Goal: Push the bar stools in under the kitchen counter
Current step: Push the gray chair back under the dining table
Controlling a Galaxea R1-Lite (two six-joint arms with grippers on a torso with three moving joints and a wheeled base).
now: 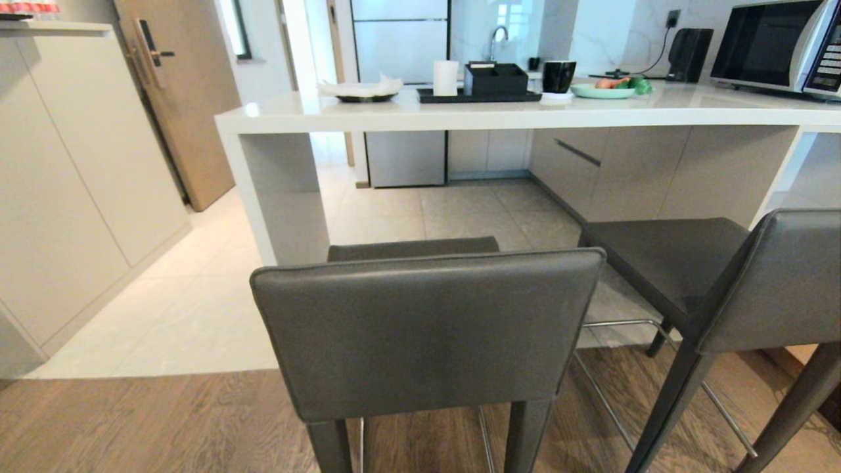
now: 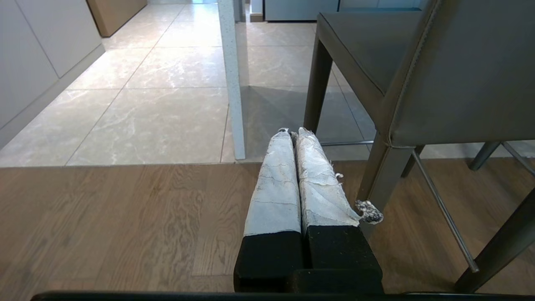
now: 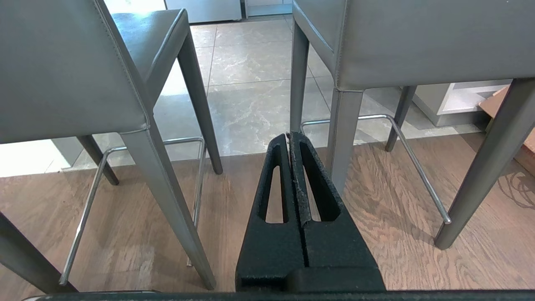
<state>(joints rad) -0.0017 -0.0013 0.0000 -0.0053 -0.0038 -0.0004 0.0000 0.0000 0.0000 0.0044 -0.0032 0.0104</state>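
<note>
Two grey stools, one (image 1: pixel 427 328) near the table's (image 1: pixel 499 115) left end leg and one (image 1: pixel 723 282) further right, stand pulled out from its front edge. The left hand (image 2: pixel 292 133) and right hand (image 3: pixel 289 136) hang low behind them, fingers pressed together, holding nothing.

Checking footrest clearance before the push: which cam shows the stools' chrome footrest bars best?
Right wrist view: both chrome footrest bars run nearly full length between the legs of the two bar stools, either side of the shut right claw. Left wrist view catches only one stool's bar. Head view shows short stretches below the seats.
</note>
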